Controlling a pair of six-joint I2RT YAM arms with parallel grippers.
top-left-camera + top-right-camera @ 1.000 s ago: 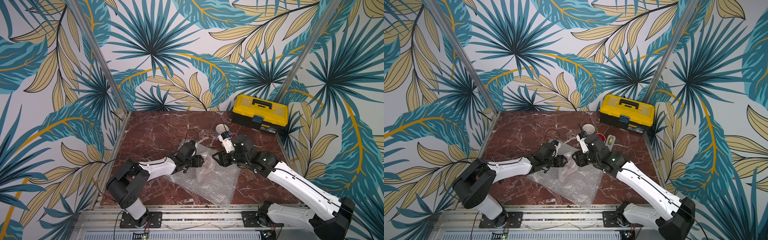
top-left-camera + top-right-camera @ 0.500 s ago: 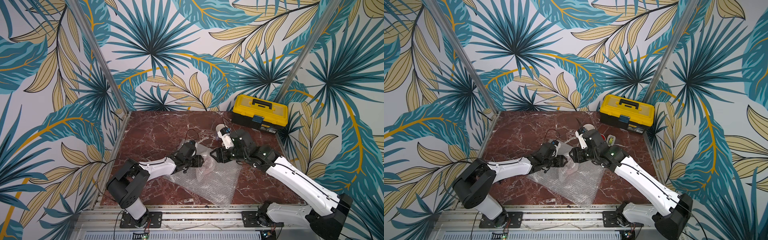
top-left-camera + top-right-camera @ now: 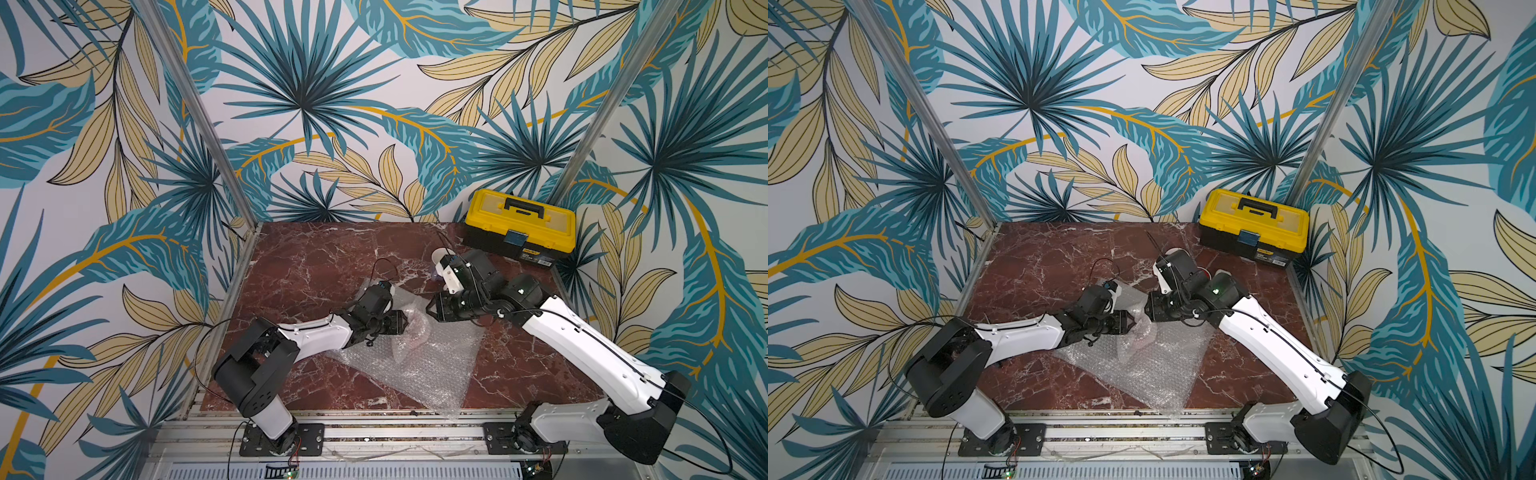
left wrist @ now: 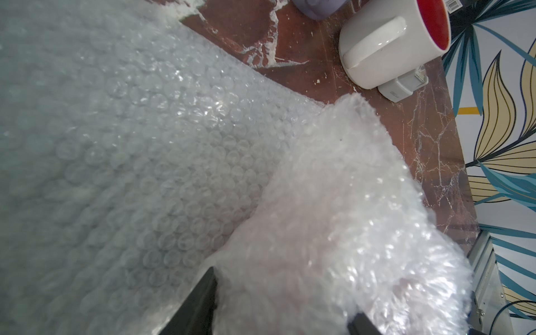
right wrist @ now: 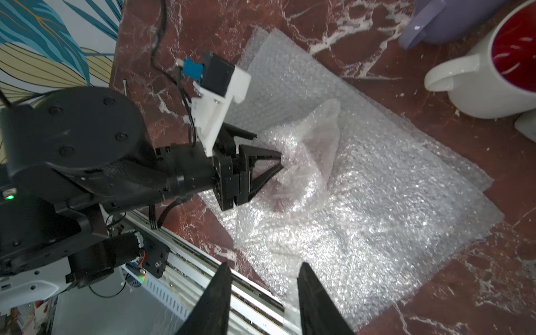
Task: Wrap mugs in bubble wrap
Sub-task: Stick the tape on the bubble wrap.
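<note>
While the left hand (image 5: 280,165) is clamped on a crumpled bundle (image 5: 304,162) of wrap, the right hand (image 5: 264,298) hangs over the flat sheets (image 5: 391,203), fingers apart, nothing between them.

Bundle sits near tabletop (image 3: 316,266) centre, on top of the sheets. In both top views the left hand is at its 9 o'clock and the right hand at its 3 o'clock, near but apart from it.

A faint reddish tint shows through the bundle. My guess is the red mug is inside, can't confirm. The fold looks loose: one flap sticks up, and I see no tape on it.

White mug (image 5: 493,72) (red inside) and lavender mug (image 5: 443,20) sit bare at roughly 1 o'clock from the bundle, off the wrap, close together. Tape dispenser (image 4: 403,84) is right against the white mug.

Status call: one of three partly wrapped, not closed. Two not started.

Left to do: finish folding and securing the first, then repeat for the other two. At least two sheets lie stacked under the bundle, so there's material for them.
</note>
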